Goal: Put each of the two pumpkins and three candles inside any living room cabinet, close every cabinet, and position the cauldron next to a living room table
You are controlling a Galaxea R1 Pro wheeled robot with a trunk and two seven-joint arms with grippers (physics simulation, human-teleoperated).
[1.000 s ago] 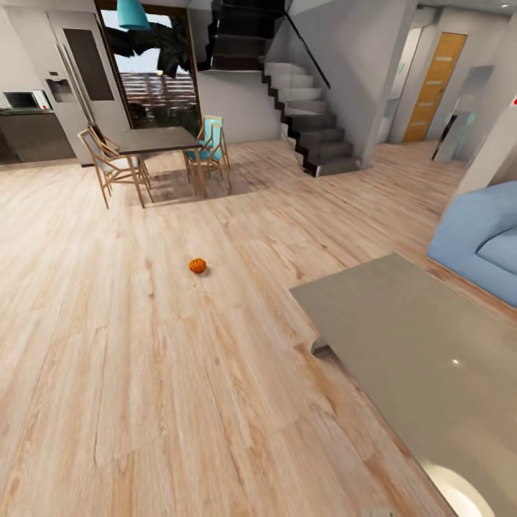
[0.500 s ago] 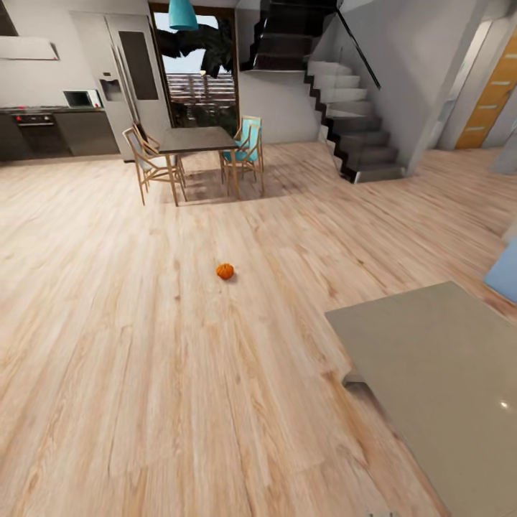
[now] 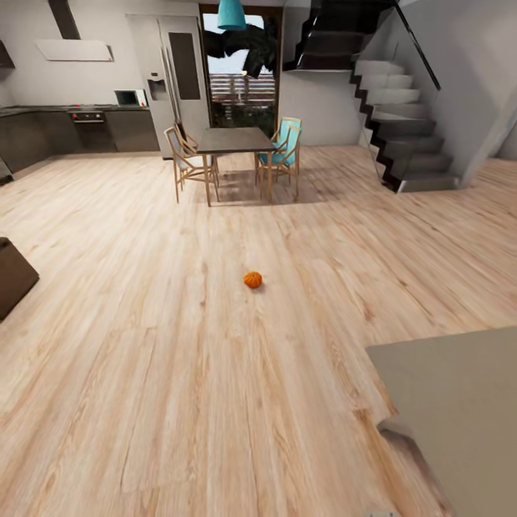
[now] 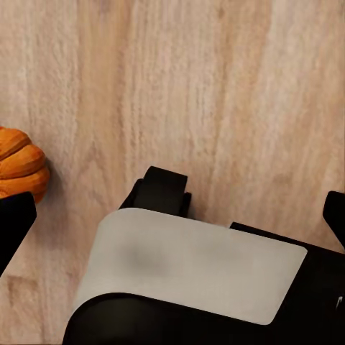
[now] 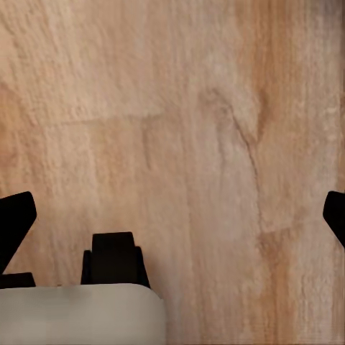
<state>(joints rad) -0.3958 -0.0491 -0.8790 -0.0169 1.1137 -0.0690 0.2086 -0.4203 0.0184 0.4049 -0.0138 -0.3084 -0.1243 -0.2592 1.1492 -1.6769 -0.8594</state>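
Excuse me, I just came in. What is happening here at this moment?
The robot is on its way across a wooden floor and holds nothing. A pumpkin lies on the boards ahead, between the robot and the dining table. The left gripper hangs open over the floor with a pumpkin beside one fingertip, not held. The right gripper is open over bare boards. A dark-brown unit, maybe the cabinet, shows at the left edge.

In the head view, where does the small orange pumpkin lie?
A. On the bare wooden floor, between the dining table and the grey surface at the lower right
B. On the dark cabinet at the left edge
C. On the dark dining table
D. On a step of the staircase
A: the pumpkin sits alone on the wooden floor, nearer than the dining table and beyond the grey surface.
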